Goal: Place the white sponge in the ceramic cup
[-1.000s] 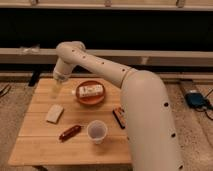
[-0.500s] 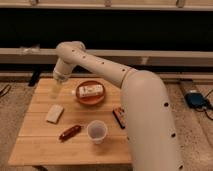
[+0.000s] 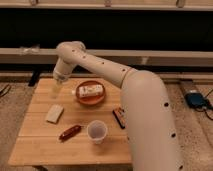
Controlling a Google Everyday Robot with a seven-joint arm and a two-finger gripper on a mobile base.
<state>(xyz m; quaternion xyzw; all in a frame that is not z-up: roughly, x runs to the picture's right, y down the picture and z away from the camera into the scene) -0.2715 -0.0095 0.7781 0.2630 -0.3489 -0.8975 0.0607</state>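
Note:
The white sponge lies flat on the left part of the wooden table. The white ceramic cup stands upright near the table's front middle, to the right of the sponge. My gripper hangs from the arm over the table's back left, above and slightly behind the sponge, not touching it.
An orange plate with a white packaged item sits at the back middle. A red sausage-like item lies left of the cup. A dark small object lies right of the cup. The arm's large white body covers the table's right side.

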